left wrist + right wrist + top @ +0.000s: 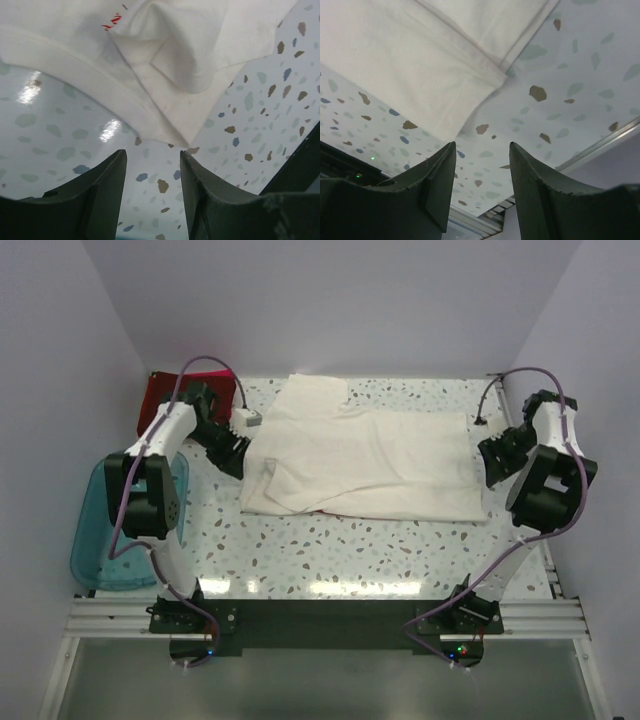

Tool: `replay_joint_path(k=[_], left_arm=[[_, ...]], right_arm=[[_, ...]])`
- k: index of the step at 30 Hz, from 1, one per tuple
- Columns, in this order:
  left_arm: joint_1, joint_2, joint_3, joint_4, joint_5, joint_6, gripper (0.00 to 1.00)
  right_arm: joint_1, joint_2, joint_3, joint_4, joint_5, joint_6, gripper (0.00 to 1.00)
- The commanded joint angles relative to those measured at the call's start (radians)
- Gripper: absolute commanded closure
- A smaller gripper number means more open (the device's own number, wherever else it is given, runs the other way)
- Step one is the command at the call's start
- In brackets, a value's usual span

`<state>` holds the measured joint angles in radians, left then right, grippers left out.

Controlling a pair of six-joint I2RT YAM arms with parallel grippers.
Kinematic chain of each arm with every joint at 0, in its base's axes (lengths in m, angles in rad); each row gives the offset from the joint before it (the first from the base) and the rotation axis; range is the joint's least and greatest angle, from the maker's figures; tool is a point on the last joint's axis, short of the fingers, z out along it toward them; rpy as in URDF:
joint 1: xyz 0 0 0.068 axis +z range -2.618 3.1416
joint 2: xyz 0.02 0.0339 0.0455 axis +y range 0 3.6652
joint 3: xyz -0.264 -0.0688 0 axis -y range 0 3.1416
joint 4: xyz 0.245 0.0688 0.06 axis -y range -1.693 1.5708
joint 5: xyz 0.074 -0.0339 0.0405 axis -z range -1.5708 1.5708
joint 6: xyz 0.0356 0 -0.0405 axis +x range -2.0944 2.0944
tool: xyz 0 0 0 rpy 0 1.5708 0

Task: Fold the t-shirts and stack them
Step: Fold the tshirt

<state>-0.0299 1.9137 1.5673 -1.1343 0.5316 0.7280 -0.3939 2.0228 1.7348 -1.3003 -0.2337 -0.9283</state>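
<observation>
The cream shirt (370,465) lies in the middle of the surface (330,550), partly folded, with one sleeve part reaching to the back. A small piece of red print (112,22) shows at a fold in the left wrist view. A red shirt (165,395) lies in the back left corner, apart from the cream one.

The left gripper (235,455) is low at the left edge of the cream shirt. In its wrist view the gripper (152,160) is released: the two fingers (100,200) stand apart, nothing is between them, and a folded corner of the shirt (150,50) lies just in front of the tips. The left arm (150,470) rises from its base, has its elbow above the teal tub (100,540), then bends down and to the right toward the shirt.

The right gripper (490,455) is at the right edge of the shirt. It is also released (482,150): the fingers (435,190) are apart with only bare surface between them, and the hemmed corner of the shirt (410,60) is just ahead. The right arm (550,480) leans outward, with the elbow high near the right wall and the wrist turned left toward the shirt.
</observation>
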Motion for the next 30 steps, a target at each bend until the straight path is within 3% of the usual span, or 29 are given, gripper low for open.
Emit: replay_joint_path(k=[1, 7, 14, 19, 30], left_arm=[[-0.025, -0.064, -0.105, 0.128, 0.100, -0.171, 0.48], [-0.025, -0.076, -0.184, 0.203, 0.117, -0.286, 0.45], [-0.030, -0.068, -0.222, 0.229, 0.122, -0.302, 0.43], [-0.042, -0.064, -0.234, 0.222, 0.113, -0.292, 0.41], [-0.071, -0.068, -0.293, 0.243, 0.088, -0.286, 0.40]], right_arm=[[-0.029, -0.021, -0.053, -0.110, -0.091, 0.140, 0.50], [-0.062, -0.006, -0.107, -0.048, -0.111, 0.253, 0.47], [-0.076, 0.040, -0.156, 0.006, -0.059, 0.318, 0.46], [-0.077, 0.060, -0.176, 0.039, -0.033, 0.348, 0.38], [-0.079, 0.065, -0.216, 0.019, -0.044, 0.364, 0.57]])
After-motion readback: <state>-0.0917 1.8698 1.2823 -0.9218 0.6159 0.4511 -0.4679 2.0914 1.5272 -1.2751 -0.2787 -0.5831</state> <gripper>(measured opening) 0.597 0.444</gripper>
